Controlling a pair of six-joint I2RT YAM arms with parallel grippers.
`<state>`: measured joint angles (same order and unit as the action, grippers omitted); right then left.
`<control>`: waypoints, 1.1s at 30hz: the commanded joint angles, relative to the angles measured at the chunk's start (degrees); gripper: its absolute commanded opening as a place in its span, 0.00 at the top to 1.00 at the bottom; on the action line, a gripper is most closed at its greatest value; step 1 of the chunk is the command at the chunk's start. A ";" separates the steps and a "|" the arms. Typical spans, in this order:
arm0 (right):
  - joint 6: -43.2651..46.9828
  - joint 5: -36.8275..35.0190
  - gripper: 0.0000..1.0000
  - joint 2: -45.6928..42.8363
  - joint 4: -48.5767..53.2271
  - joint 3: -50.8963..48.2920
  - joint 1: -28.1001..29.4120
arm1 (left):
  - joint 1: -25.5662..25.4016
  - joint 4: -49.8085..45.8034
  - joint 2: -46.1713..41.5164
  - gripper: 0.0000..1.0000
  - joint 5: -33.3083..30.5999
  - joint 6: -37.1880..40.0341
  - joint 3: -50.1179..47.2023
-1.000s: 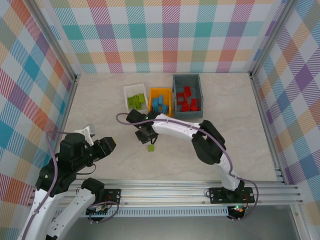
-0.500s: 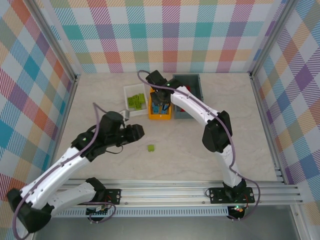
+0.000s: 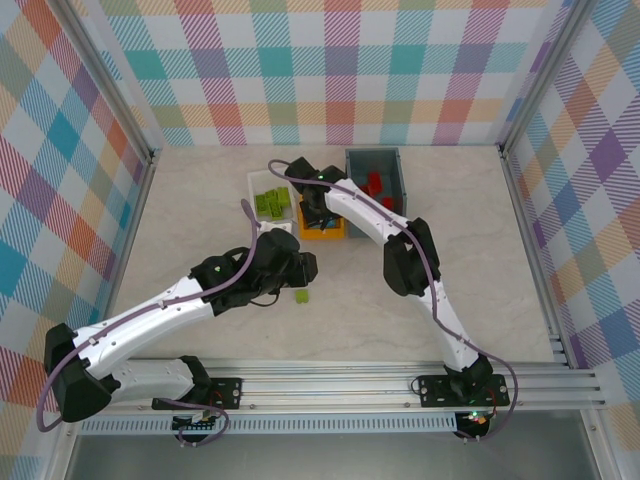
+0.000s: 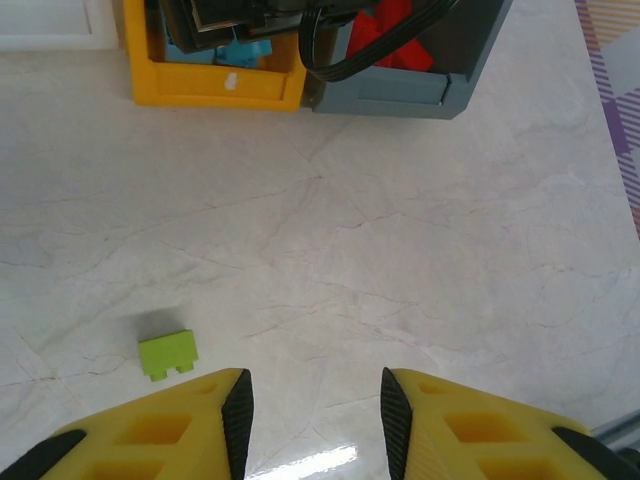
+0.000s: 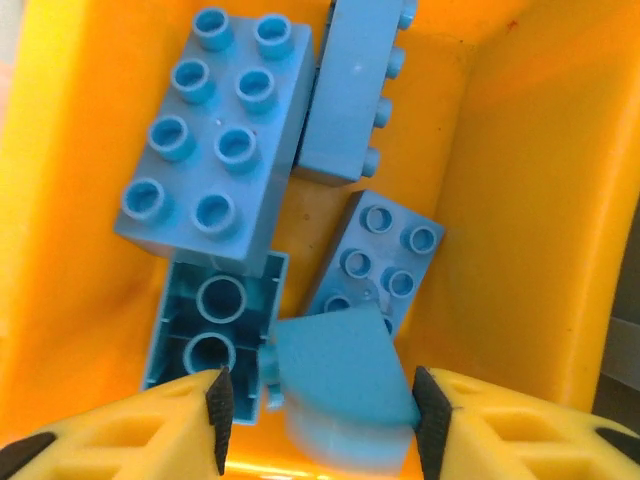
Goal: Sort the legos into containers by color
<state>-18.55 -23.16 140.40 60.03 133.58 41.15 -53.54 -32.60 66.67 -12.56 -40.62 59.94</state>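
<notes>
Left gripper (image 4: 315, 405) has slid near the green brick (image 4: 168, 355), jaws apart and empty. The brick sits off to one side, so closing may miss.

Blue bricks (image 5: 215, 135), orange bin (image 5: 520, 200); lime brick (image 4: 167, 355); red bricks (image 4: 400, 45), grey bin (image 4: 400, 90).

Lab test cell, checked walls (image 3: 340, 70), aluminium frame (image 3: 330, 372)

Three bins: one white (image 3: 251, 190), one orange (image 4: 215, 88), one grey (image 3: 372, 155). Five blue bricks (image 5: 215, 140) in the orange bin, one lime brick (image 3: 301, 296) on the table (image 3: 480, 250); others too hidden to count.
</notes>
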 commanded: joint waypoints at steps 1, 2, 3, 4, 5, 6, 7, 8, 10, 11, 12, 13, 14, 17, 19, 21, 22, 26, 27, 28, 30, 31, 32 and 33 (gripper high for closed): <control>0.32 -0.86 0.43 -0.75 1.49 3.39 -0.30 | -1.30 -0.51 0.11 0.59 -3.04 1.30 2.15; 0.62 -0.82 0.43 -1.28 1.57 3.75 -0.22 | -1.39 -0.99 0.11 0.59 -3.31 1.33 2.20; 0.78 -0.77 0.43 -1.93 1.43 3.95 -0.11 | -1.55 -1.43 0.11 0.58 -3.44 1.33 2.13; 1.09 -0.59 0.43 -2.87 1.24 3.97 0.07 | -1.52 -1.82 0.02 0.57 -3.46 1.34 1.87; 1.36 -0.53 0.43 -3.78 1.08 4.08 0.24 | -1.59 -2.21 0.03 0.56 -3.46 1.33 1.62; 1.40 -0.40 0.43 -4.68 1.01 4.18 0.35 | -1.64 -2.54 0.06 0.56 -3.57 1.34 1.33; 1.65 -0.25 0.44 -5.89 0.92 4.17 0.58 | -1.66 -3.16 0.18 0.55 -3.54 1.43 0.95; 1.59 -0.06 0.45 -7.24 0.88 4.06 0.75 | -1.66 -4.07 0.54 0.54 -3.53 1.55 0.73; 1.43 0.30 0.46 -10.47 0.44 2.80 0.97 | -1.57 -6.49 1.94 0.52 -3.72 1.62 0.77; 1.29 0.54 0.46 -12.85 -0.34 1.01 0.98 | -1.61 -7.81 3.05 0.49 -3.83 1.01 0.90; 1.02 0.80 0.46 -15.26 -1.45 -1.24 1.13 | -1.58 -8.40 3.89 0.45 -3.40 0.43 0.81; 0.80 1.15 0.46 -18.68 -3.11 -4.84 1.13 | -1.64 -8.68 5.12 0.42 -2.73 -0.49 0.66; 0.57 1.74 0.46 -22.42 -5.02 -9.13 1.13 | -1.59 -8.76 6.23 0.40 -2.06 -1.49 0.49; 0.14 4.35 0.45 -34.30 -10.96 -23.04 1.17 | -1.62 -8.12 10.08 0.36 -1.11 -4.38 -0.24; -0.35 7.16 0.43 -41.93 -14.05 -32.08 1.14 | -1.57 -7.38 12.62 0.33 -1.12 -6.00 -0.60; -0.46 12.29 0.40 -49.60 -16.83 -41.16 1.15 | -1.53 -6.75 15.51 0.29 -1.01 -7.36 -0.61; -0.48 14.61 0.39 -52.45 -17.62 -44.44 1.13 | -1.48 -6.53 16.83 0.28 -0.87 -7.81 -0.60; -1.75 23.83 0.35 -63.24 -19.27 -56.89 1.15 | -0.88 -5.03 22.53 0.26 0.48 -8.85 -0.08; -2.17 25.78 0.34 -65.92 -19.84 -59.76 1.09 | -0.74 -4.78 24.02 0.26 0.68 -8.86 0.21; -2.52 27.41 0.33 -68.10 -20.23 -61.95 1.14 | -0.69 -4.48 25.29 0.26 0.72 -8.77 0.47; -4.02 29.30 0.33 -72.98 -20.48 -66.34 1.20 | -0.60 -3.89 27.90 0.27 0.78 -8.60 1.04; -4.65 29.59 0.33 -74.73 -20.52 -68.01 1.13 | -0.52 -3.79 28.89 0.28 0.57 -8.52 1.26; -5.20 29.91 0.33 -76.72 -20.47 -69.79 1.20 | -0.44 -3.94 29.72 0.28 0.00 -8.39 1.40; -5.88 29.93 0.33 -78.41 -20.28 -71.18 1.15 | -0.43 -3.75 30.39 0.29 -0.50 -8.25 1.40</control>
<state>-21.67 2.13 66.46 42.13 64.73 42.04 -54.11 -36.88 95.77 -12.51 -48.42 59.94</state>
